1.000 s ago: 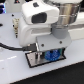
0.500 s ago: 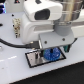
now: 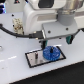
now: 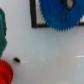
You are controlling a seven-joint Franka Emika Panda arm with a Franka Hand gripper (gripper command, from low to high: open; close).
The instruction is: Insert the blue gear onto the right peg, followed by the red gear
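The blue gear (image 3: pixel 50 52) lies flat on the right half of the grey black-bordered base plate (image 3: pixel 33 58). The gear also shows in the wrist view (image 4: pixel 62 12), over the plate's black border (image 4: pixel 34 15). The right peg sticks up through the gear's centre. A thin dark pin (image 3: pixel 36 56) stands on the plate's left half. My gripper (image 3: pixel 53 44) hangs just above the blue gear, apart from it and holding nothing. Its fingers do not show in the wrist view. The red gear (image 4: pixel 4 73) lies on the white table at the wrist picture's edge.
A green object (image 4: pixel 1 30) sits beside the red gear at the wrist picture's edge. A small dark spot (image 4: pixel 17 60) marks the white table (image 4: pixel 50 55). The arm's white body (image 3: pixel 42 17) fills the upper exterior view.
My gripper has lifted slightly off the blue gear. The gear stays in place on the plate.
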